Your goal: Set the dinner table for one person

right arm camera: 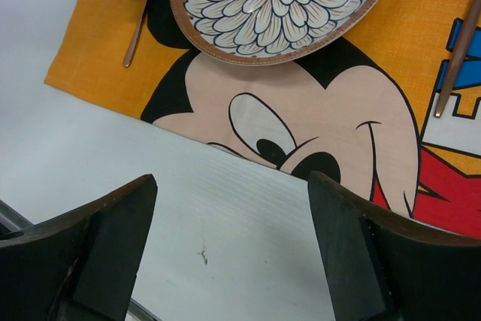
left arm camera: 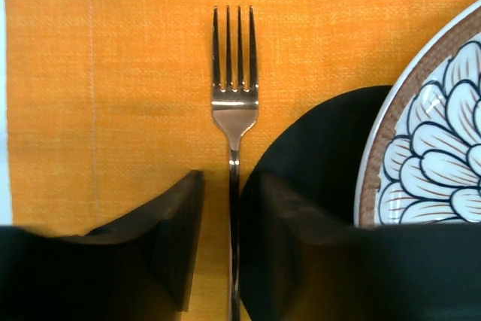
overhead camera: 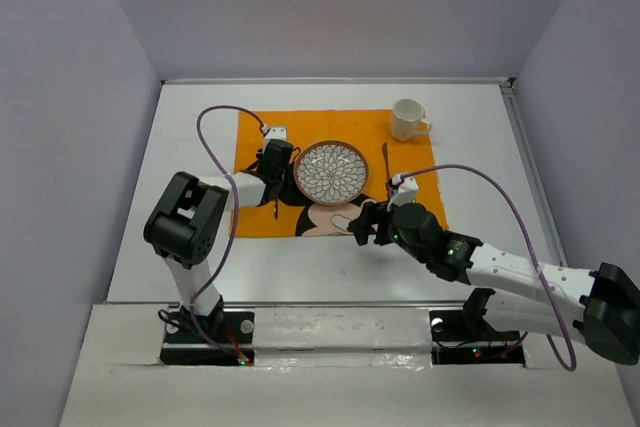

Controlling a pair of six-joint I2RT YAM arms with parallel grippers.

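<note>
White dinner table (overhead camera: 300, 267) between grey walls (overhead camera: 60, 97); both jaws spread, left astride the fork (left arm camera: 234, 103).

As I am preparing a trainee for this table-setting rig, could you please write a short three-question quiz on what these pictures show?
1. True or false: the white ceramic mug stands to the left of the round flower-patterned plate.
2. Where does the copper-coloured metal fork lie? A) on the plate; B) left of the plate, its handle between the fingers of the left gripper; C) inside the mug.
3. Fill the gap: above the white rectangular dinner table, the right gripper is ___ and empty.

Key: 1 false, the mug stands to the plate's far right; 2 B; 3 open.
</note>
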